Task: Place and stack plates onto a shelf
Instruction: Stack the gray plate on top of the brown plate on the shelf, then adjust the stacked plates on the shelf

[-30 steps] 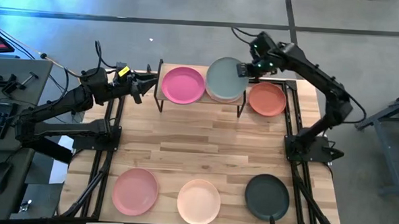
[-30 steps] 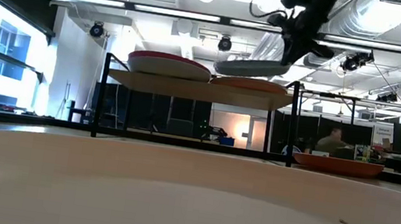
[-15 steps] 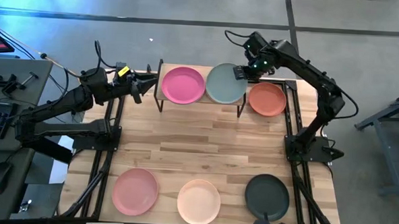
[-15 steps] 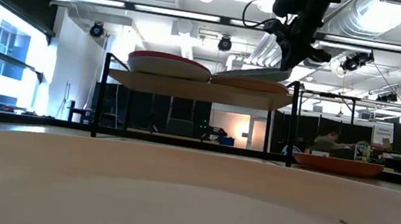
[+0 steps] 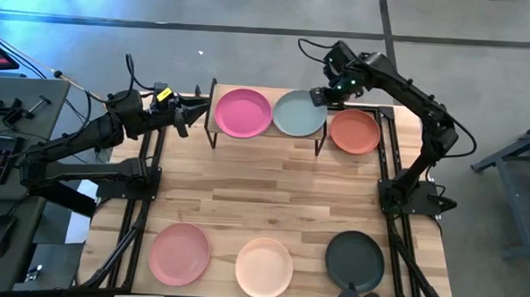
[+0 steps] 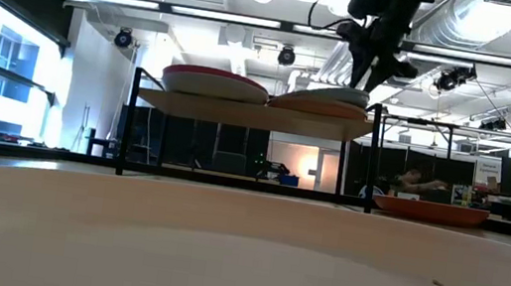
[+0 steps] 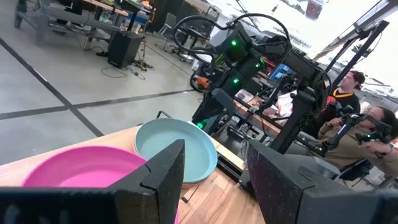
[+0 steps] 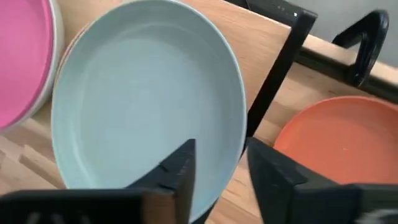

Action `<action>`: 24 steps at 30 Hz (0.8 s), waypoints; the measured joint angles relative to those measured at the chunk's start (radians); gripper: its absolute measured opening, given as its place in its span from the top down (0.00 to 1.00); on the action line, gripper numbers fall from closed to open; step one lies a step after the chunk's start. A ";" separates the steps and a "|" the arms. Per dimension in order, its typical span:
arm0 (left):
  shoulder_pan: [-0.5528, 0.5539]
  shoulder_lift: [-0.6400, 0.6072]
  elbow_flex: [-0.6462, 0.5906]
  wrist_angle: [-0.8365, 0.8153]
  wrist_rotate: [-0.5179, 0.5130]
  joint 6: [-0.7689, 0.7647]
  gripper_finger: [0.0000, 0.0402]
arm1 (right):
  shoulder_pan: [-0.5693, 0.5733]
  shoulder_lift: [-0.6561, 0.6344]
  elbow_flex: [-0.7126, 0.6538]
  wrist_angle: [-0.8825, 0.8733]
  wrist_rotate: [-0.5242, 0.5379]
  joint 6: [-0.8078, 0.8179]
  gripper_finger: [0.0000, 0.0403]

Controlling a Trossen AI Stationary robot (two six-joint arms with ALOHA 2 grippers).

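Observation:
The shelf (image 6: 250,113) stands at the table's far edge. It carries a hot pink plate (image 5: 242,112) on a pale one, and a grey-teal plate (image 5: 300,113) lying tilted on a tan plate (image 6: 321,107). My right gripper (image 8: 221,168) is open at the teal plate's far right rim, with one finger over the plate's inside and one outside it. My left gripper (image 5: 193,117) hangs open in the air just left of the shelf, holding nothing. My right gripper's fingers (image 8: 180,165) straddle the grey-teal plate's rim (image 8: 233,155), slanting down from the far right. Whether either finger still touches the rim I cannot tell. The plate lies tilted on the stack.
An orange plate (image 5: 354,132) lies on the table right of the shelf. Dusty pink (image 5: 179,253), cream (image 5: 263,266) and black (image 5: 354,259) plates lie along the near edge. The middle of the table is bare wood. People (image 7: 367,118) sit beyond the table.
My right gripper has come down over the shelf's right half with the grey-teal plate. The plate first hung tilted above the tan plate, then touched down with one edge. It still lies tilted on the stack.

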 joint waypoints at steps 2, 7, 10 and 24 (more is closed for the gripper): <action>0.000 0.000 0.000 0.000 0.000 0.000 0.60 | 0.000 0.000 0.034 -0.019 0.001 -0.033 0.62; 0.000 -0.002 0.000 0.000 0.000 0.000 0.60 | 0.005 -0.024 0.120 -0.134 0.055 -0.101 0.53; 0.000 -0.003 0.000 0.000 -0.010 0.000 0.60 | 0.019 -0.093 0.075 -0.163 0.138 -0.126 0.52; 0.000 -0.004 0.000 0.000 -0.043 -0.019 0.60 | 0.051 -0.501 -0.635 0.444 0.195 0.218 0.97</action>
